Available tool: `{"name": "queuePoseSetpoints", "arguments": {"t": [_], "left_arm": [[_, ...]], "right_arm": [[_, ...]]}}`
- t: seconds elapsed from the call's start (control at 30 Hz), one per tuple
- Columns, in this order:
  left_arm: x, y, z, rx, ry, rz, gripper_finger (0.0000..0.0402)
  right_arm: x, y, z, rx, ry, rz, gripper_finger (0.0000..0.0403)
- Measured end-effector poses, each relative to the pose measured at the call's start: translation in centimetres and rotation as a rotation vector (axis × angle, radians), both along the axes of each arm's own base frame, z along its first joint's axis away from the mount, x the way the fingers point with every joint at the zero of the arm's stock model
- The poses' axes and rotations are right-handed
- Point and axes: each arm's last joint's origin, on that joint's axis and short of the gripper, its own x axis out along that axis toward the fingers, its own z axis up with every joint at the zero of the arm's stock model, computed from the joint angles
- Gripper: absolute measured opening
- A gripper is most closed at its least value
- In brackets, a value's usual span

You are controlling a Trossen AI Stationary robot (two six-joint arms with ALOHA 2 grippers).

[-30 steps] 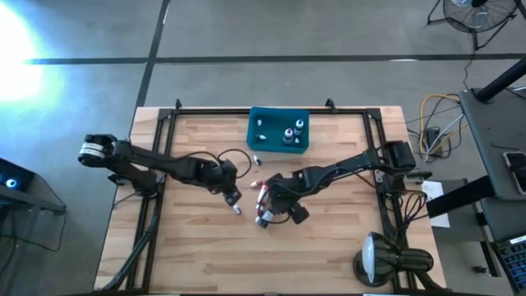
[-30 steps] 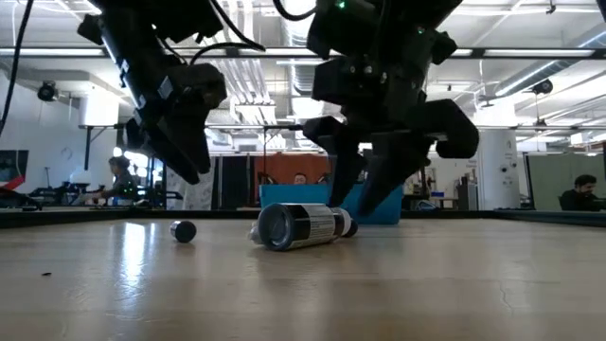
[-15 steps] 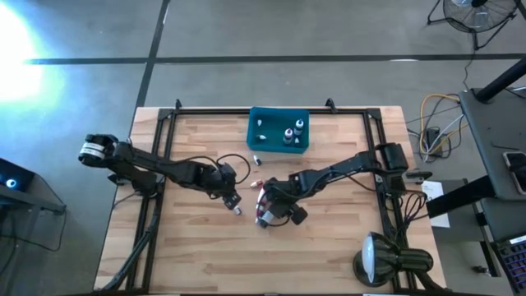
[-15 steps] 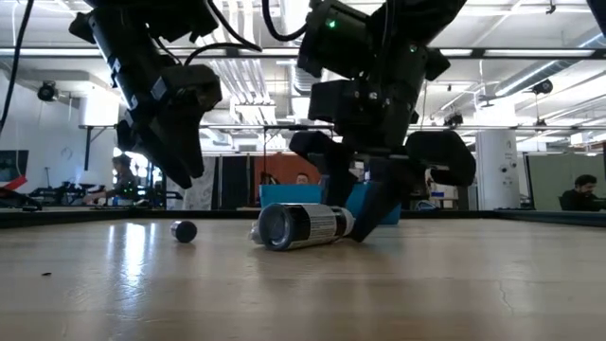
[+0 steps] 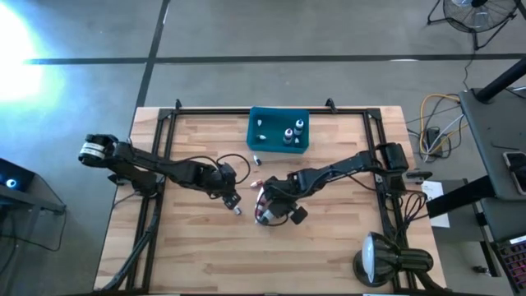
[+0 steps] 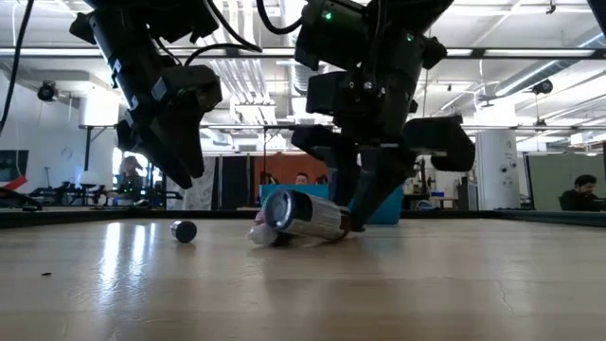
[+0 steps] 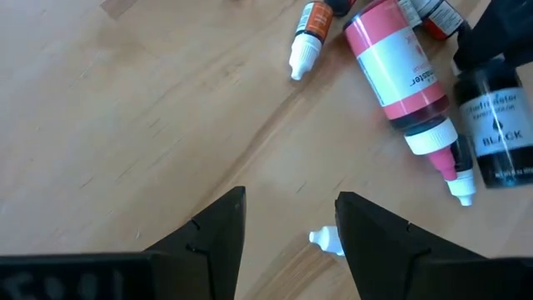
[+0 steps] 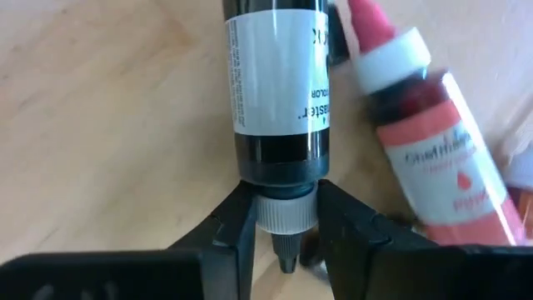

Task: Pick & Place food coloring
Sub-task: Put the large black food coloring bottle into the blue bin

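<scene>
Wooden tabletop [image 5: 345, 238], teal bin [image 5: 278, 130] at its far edge with a few bottles already in.

High view: right tool [image 5: 269, 209] sits down in the loose bottle cluster mid-tabletop; left tool [image 5: 233, 194] hangs just beside it, jaws apart, empty. No grip detail from up here.

Low view: black bottle [image 6: 301, 214] is tilted, base end lifted off the wood, cap end in the right tool. This shows lift; the overhead doesn't.

Right wrist view: fingers [image 8: 229, 229] pinch the black bottle's white cap collar, a narrow hold. Pink bottle [image 8: 433, 158] lies alongside. Lift straight, slowly; a cap grip could let it swing.

Left wrist view: small white-capped dropper [image 7: 326, 240] between the open fingers.
</scene>
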Motion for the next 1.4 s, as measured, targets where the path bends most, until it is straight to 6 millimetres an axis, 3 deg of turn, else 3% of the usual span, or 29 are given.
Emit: {"name": "queuePoseSetpoints", "arguments": {"t": [0.13,0.23,0.33,0.4,0.5,0.57,0.7,0.87,1.03,1.13,1.4], "left_arm": [[0.0,0.0,0.0,0.002,0.001,-0.001,0.0163],[0.0,0.0,0.0,0.015,-0.002,0.006,0.0163],[0.0,0.1,0.0,0.022,-0.002,0.006,0.0163],[0.0,0.1,0.0,0.026,-0.003,0.008,0.0163],[0.0,0.1,0.0,0.026,-0.003,0.008,0.0163],[0.0,0.1,0.0,0.027,-0.004,0.009,0.0163],[0.0,0.2,0.0,0.061,-0.008,0.028,0.0163],[0.0,0.4,0.1,0.108,-0.013,0.053,0.0163],[0.0,0.5,0.1,0.153,-0.012,0.044,0.0163],[0.1,0.5,0.1,0.168,-0.019,0.035,0.0163],[0.2,0.6,0.2,0.199,-0.024,0.027,0.0163]], "right_arm": [[-0.4,-0.9,1.5,0.013,0.077,-0.092,0.0089],[-0.7,-2.8,4.1,0.146,0.123,-0.198,0.0089],[-1.2,-5.5,6.2,0.432,0.203,-0.390,0.0089],[-1.5,-7.9,6.9,0.713,0.293,-0.553,0.0089],[-2.1,-11.1,6.8,1.044,0.469,-0.833,0.0090],[-3.0,-12.4,6.2,1.119,0.588,-1.006,0.0100],[-6.1,-13.3,5.2,1.038,0.824,-1.194,0.0118],[-10.4,-12.6,5.4,0.620,1.143,-1.266,0.0107],[-11.6,-12.3,5.3,0.541,1.167,-1.356,0.0102],[-12.2,-11.7,4.3,0.473,1.213,-1.385,0.0106],[-14.9,-7.7,1.2,0.342,1.453,-1.425,0.0108]]}}
